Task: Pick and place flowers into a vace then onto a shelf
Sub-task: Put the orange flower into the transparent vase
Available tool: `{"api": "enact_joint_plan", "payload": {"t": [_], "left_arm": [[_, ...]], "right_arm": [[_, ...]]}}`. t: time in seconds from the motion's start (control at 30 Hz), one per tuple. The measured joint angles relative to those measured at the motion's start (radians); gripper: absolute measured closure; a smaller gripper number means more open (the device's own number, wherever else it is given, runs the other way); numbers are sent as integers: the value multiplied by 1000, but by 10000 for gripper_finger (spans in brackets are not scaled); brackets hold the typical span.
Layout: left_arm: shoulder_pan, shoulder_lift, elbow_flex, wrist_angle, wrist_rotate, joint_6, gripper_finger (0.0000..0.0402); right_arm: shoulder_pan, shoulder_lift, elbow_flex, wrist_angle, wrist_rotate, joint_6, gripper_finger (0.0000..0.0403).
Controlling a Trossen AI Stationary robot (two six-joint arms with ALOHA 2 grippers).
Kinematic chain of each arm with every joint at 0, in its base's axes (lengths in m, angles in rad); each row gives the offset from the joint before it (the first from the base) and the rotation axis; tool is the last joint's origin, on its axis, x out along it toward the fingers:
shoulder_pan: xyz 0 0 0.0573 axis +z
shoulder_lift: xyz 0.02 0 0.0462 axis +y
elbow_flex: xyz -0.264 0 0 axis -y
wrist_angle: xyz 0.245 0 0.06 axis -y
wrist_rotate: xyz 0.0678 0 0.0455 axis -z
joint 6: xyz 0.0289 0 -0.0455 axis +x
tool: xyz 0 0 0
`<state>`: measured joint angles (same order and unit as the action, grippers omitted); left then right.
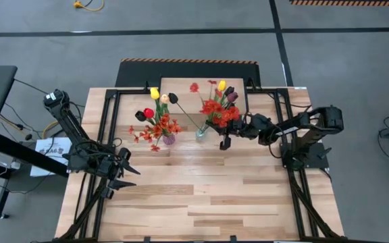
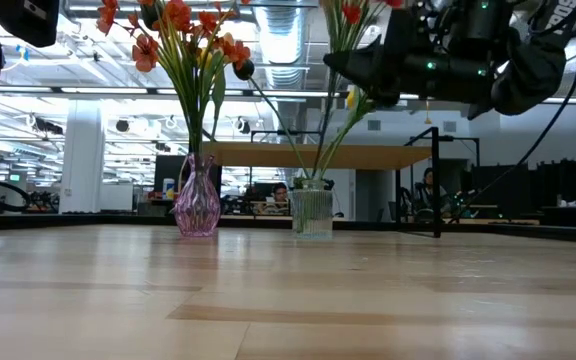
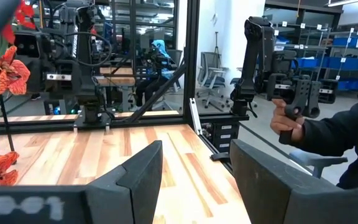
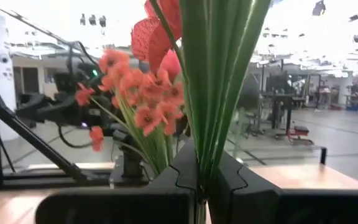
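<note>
Two bunches of flowers stand in vases on the table. A pink vase [image 1: 169, 140] [image 2: 197, 205] holds tulips and orange-red sprays. A clear glass vase [image 1: 200, 135] [image 2: 313, 212] holds the other flowers [image 1: 216, 106], their stems fanning upward. My right gripper [image 1: 225, 135] [image 2: 353, 72] [image 4: 201, 180] is above the clear vase, shut on those stems. My left gripper [image 1: 132, 177] [image 3: 194, 168] hovers open over the table's left part, apart from both vases. The shelf [image 1: 181, 88] [image 2: 368, 156] stands at the far edge, behind the vases. My right gripper pinches the bunch of green stems [image 4: 201, 155] between its two fingers [image 4: 178, 177], well above the clear vase's mouth and below the blossoms. It comes about level from the table's right side, fingers across the stems. The stems' lower ends [image 2: 315, 185] stay in the vase, which stands on the table.
A person's hand [image 3: 289, 121] holding a controller shows beyond the table's right edge. Black frame rails [image 1: 107, 121] run along both sides of the table. The near half of the plank tabletop [image 1: 201, 202] is bare wood.
</note>
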<state>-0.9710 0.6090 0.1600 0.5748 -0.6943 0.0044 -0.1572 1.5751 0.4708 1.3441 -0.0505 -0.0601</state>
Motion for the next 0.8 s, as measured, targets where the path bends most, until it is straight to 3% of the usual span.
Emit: {"api": "enact_joint_plan", "payload": {"t": [0.8], "left_arm": [[0,0,0,0,-2,-1,223]], "right_arm": [[-35,0,-1,-5,-3,-19,401]]}}
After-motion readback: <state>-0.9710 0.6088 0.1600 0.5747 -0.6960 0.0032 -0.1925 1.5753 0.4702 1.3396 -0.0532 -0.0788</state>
